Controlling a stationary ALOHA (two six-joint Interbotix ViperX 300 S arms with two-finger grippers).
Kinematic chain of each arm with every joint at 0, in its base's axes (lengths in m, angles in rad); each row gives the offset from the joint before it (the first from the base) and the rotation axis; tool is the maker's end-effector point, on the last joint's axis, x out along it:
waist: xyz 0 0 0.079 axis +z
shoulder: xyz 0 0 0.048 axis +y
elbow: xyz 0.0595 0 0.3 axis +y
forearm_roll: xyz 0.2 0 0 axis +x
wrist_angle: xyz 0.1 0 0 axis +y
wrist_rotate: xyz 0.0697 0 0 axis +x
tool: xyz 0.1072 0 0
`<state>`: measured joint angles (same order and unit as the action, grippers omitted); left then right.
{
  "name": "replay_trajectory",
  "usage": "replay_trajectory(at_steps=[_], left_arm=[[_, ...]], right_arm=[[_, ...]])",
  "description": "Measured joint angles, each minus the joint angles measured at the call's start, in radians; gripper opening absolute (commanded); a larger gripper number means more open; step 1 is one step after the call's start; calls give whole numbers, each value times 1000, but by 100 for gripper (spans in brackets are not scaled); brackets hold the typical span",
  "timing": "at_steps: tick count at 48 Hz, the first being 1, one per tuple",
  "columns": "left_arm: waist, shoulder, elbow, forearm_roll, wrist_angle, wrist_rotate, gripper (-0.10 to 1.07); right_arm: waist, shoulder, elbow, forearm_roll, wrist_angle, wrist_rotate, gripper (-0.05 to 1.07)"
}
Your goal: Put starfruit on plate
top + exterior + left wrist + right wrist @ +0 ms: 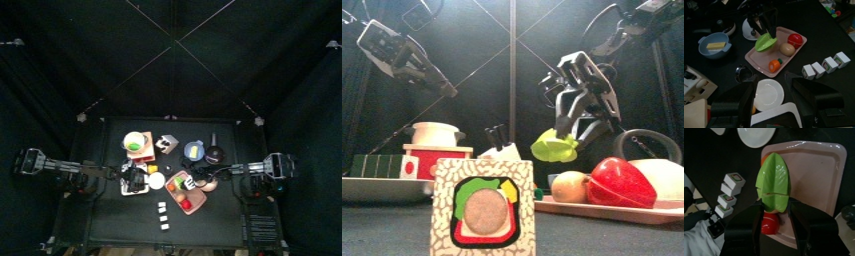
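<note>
The right end effector (774, 210) is clamped on the starfruit (774, 180), its 2 jaws pressing the fruit's sides near one end. In the front view the starfruit (553, 147) hangs clear of the pink tray (609, 210), above the onion (571, 186) and red pepper (620, 182) that lie in it. So the fruit is in the air over the tray, not yet on any plate.

The move ahead turns on where the white plate (769, 94) lies from the held fruit. In the left wrist view the plate sits on the desk (817, 52) just past the tray's short end, the end where the small orange piece (774, 64) lies, and right in front of the left end effector (771, 102). The right wrist view agrees: the plate (757, 135) shows beyond the fruit's free tip, off to one side of the tray (817, 178). The starfruit's long axis points roughly along the tray toward that plate, so I judge the carry to be a short sweep along the fruit's own length.

The left arm rests with its jaws apart and empty, and it is the nearer of the 2 to the plate, but the right arm has the fruit. 4 small white boxes (825, 65) stand in a row beside the tray, near the path.
</note>
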<state>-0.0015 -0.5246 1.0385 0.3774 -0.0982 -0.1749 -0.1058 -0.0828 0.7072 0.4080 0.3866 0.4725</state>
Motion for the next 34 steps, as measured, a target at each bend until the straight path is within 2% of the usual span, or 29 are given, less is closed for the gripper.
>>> replay_trajectory(at_steps=[12, 34], left_arm=[[2, 3, 0, 0, 0, 0, 84], [2, 5, 0, -2, 0, 0, 84]], right_arm=[[0, 48, -2, 0, 18, 0, 53], [0, 83, -72, -41, 118, 0, 53]])
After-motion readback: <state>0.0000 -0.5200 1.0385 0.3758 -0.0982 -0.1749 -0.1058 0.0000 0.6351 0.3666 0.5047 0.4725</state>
